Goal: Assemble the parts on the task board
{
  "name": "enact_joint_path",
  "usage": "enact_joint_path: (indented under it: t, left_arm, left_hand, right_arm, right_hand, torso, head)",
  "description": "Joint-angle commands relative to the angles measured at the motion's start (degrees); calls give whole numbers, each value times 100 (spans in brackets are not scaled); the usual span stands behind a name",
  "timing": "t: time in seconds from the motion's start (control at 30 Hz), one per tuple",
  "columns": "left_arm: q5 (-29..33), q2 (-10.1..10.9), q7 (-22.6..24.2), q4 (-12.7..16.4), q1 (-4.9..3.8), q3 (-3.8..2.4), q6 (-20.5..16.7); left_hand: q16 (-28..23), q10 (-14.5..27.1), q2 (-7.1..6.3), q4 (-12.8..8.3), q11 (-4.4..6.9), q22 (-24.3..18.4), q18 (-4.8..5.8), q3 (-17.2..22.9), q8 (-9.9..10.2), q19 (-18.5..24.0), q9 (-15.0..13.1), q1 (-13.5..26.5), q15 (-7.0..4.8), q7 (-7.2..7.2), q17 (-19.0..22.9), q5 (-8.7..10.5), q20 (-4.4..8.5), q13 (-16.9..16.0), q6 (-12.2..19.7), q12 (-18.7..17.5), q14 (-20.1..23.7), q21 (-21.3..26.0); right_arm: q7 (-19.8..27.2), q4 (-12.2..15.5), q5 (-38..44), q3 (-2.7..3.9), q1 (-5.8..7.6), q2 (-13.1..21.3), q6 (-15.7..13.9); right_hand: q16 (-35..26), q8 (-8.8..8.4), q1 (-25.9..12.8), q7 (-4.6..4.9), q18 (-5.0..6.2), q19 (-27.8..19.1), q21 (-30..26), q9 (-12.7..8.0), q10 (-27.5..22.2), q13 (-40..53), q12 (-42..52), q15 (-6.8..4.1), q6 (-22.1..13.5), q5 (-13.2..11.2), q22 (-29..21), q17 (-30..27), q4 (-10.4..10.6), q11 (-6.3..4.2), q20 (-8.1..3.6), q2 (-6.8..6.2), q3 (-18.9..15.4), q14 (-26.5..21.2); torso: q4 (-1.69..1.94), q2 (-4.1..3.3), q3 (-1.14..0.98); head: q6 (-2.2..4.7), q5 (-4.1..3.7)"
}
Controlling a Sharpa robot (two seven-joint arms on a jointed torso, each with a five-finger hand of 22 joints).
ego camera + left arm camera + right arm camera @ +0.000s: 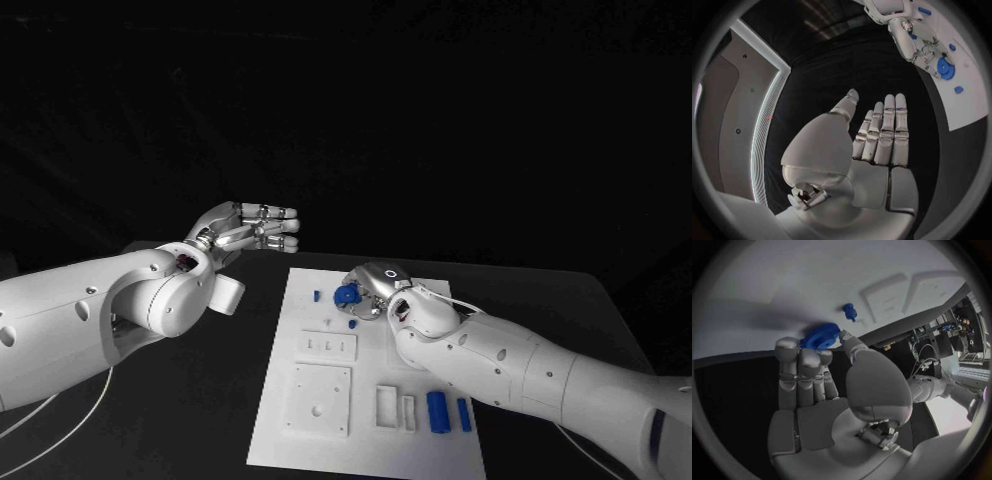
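Right silver hand [378, 290] grips a blue toothed plastic gear [346, 296] between thumb and fingertips, low over the white rectangular task board [433, 290] near its far edge; right wrist view shows the same gear [820, 335] pinched at the fingertips [786, 345] against the white plate surface [786, 285]. Whether the gear touches the board, cannot tell

Left silver hand [248, 229] is raised off the board's far left corner, over the black table [216, 400], holding nothing; left wrist view shows its fingers [891, 130] straight and side by side, thumb apart, palm bare. Same view catches the right hand [920, 42] with the gear [945, 67] over the board [967, 107]

Small blue peg [317, 295] stands on the board just left of the gear, close to the far left corner. Another small blue piece [353, 324] sits just nearer than the right hand; a small blue piece [849, 311] also shows on the board in the right wrist view, apart from the gear

Two blue cylindrical rods lie side by side near the board's near right corner: thicker one [436, 412], thinner one [464, 414] to its right, both lengthwise to the board's long side, partly beside the right forearm

White raised square block [319, 400] with small holes near the near left corner, smaller white slotted block [329, 346] just beyond it, narrow white slotted fixtures [387, 406] between the square block and the rods
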State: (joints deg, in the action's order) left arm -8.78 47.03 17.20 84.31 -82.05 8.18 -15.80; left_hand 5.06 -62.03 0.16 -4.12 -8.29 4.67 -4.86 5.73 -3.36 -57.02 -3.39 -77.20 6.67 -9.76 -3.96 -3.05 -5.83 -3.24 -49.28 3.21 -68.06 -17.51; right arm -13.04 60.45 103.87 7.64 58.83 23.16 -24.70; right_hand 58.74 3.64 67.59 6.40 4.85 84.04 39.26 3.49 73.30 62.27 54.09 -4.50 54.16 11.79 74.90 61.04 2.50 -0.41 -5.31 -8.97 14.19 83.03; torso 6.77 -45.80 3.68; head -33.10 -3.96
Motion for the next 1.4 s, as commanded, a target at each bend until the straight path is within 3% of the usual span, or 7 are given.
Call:
enact_joint_path:
  t: [0.03,0.47,1.0,1.13,1.2,1.27,1.4]
  left_arm:
    - [-25,-12,26,6,-3,-3,102]
    - [-22,-31,26,-81,4,2,108]
    - [-20,-16,37,-147,15,5,105]
    - [-20,5,57,-160,17,5,138]
    - [-20,12,61,-166,17,5,146]
    - [-20,25,68,-176,18,5,161]
    - [-20,57,97,-192,18,4,208]
  left_hand:
    - [-36,51,-46,11,-2,-8,38,-17,11,41,7,17,-9,-3,5,-26,12,-9,29,23,46,-11]
    - [-35,62,-51,51,-5,-13,35,-29,16,40,11,45,-4,-10,4,-26,6,-9,109,24,52,-1]
    - [-34,71,-53,46,-10,-16,31,-23,17,34,12,34,-2,-17,4,-29,2,-9,167,24,60,15]
    - [-34,72,-59,39,-9,-16,30,-26,17,32,13,34,0,-18,4,-29,1,-9,171,24,63,18]
    - [-35,72,-59,33,-9,-16,30,-23,16,32,12,26,-1,-17,4,-29,1,-9,168,24,63,19]
    - [-35,70,-53,19,-9,-16,29,-13,15,33,11,5,-2,-15,4,-30,2,-9,159,25,65,21]
    - [-64,83,-43,0,-14,-26,27,-4,13,59,9,-20,14,-15,8,-30,-11,-9,125,24,109,45]
  right_arm:
    - [48,-35,-181,-4,-5,7,226]
    - [60,121,-278,-5,-23,161,70]
    - [399,533,-678,25,-70,495,-1155]
    - [500,805,-916,132,-84,741,-1207]
    - [529,901,-985,199,-94,832,-1191]
    - [611,1070,-1171,341,-116,1015,-1092]
    - [906,1300,-1752,584,-140,1421,-672]
  right_hand:
    - [4,-24,-137,-2,76,178,-16,-7,-33,-13,-13,46,-26,118,455,15,306,34,24,-4,102,-3]
    - [4,-13,-184,-20,72,189,-19,4,-34,-31,13,37,202,309,457,6,403,21,15,-27,356,-2]
    - [-6,-16,-82,-17,67,198,36,1,-20,-55,10,32,162,360,466,-16,128,15,10,-83,391,-5]
    - [-16,-14,-72,-20,67,193,26,4,-22,-61,11,32,227,401,464,-29,11,16,10,-106,292,-9]
    - [-39,-19,134,-38,61,179,11,8,-15,-66,9,43,368,512,461,-47,-300,27,6,-51,-116,-15]
    - [-33,-10,337,-32,65,176,2,11,-19,-63,13,43,335,688,460,-40,-356,15,12,21,-603,-11]
    - [-23,-8,555,-21,62,154,-71,13,-21,-43,31,36,405,668,449,-13,-701,18,13,92,-753,-18]
  torso:
    - [-3,-1,-2]
    - [-19,-6,-9]
    - [-5,9,-11]
    - [-25,3,-20]
    - [-32,3,-21]
    - [-42,9,-21]
    - [-104,29,-46]
  head:
    - [-9,1]
    - [-22,2]
    - [14,-13]
    - [43,3]
    - [51,-4]
    - [63,-19]
    - [87,21]
